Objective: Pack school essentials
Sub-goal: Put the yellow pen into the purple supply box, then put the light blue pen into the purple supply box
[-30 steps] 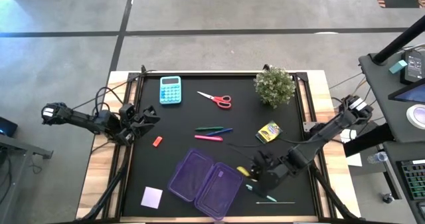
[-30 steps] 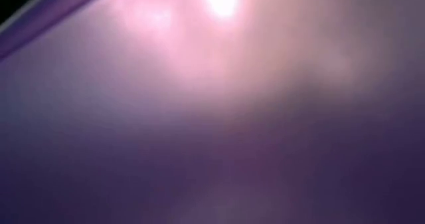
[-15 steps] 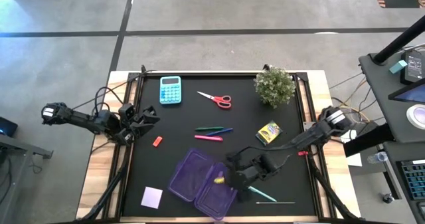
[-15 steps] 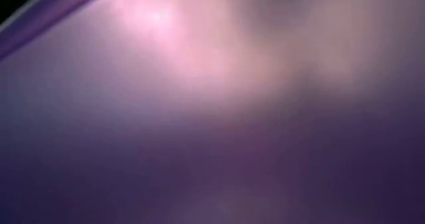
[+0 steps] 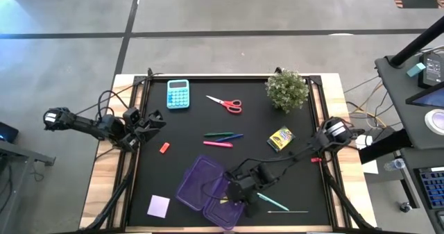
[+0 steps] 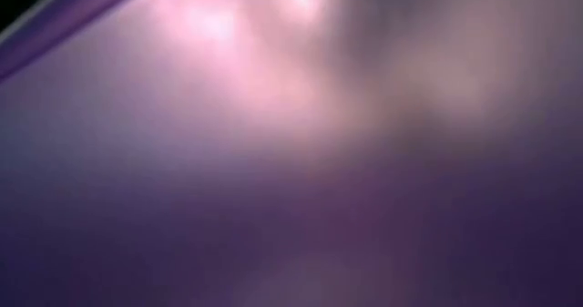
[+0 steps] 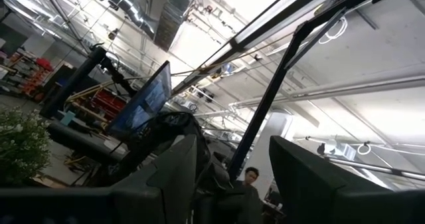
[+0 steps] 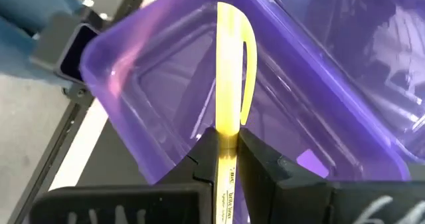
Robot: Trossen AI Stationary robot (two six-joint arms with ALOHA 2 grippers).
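Note:
A yellow pen (image 8: 227, 84) is between the fingers of my right gripper (image 5: 232, 194), which hangs over the near half of the open purple case (image 5: 205, 185) at the table's front. Green and blue pens (image 5: 223, 135) and a pink pen (image 5: 217, 144) lie on the black mat, with red-handled scissors (image 5: 226, 103) farther back. The yellow crayon box (image 5: 280, 137) lies to the right, and a lilac note pad (image 5: 159, 205) at the front left. My left gripper (image 5: 149, 119) stands open at the table's left edge, its fingers (image 7: 179, 177) pointing up into the room. My right gripper pinches the yellow pen's barrel (image 8: 226, 141) between its two fingers. The fingers slant down from the table's right side, and the pen runs along them. The pen's clip end (image 8: 247, 51) sticks out ahead over the case's tray (image 8: 166, 84); whether it touches the tray cannot be told.
A teal calculator (image 5: 177, 94) and a potted plant (image 5: 287, 88) stand at the back. A red eraser (image 5: 164, 148) lies left of centre and a teal pen (image 5: 274, 203) near the front right. The purple case fills the low view.
My right gripper has travelled from right of the case toward the table's left and slightly down, carrying the yellow pen. It now hangs over the case's near half. Its wrist has rolled on the way.

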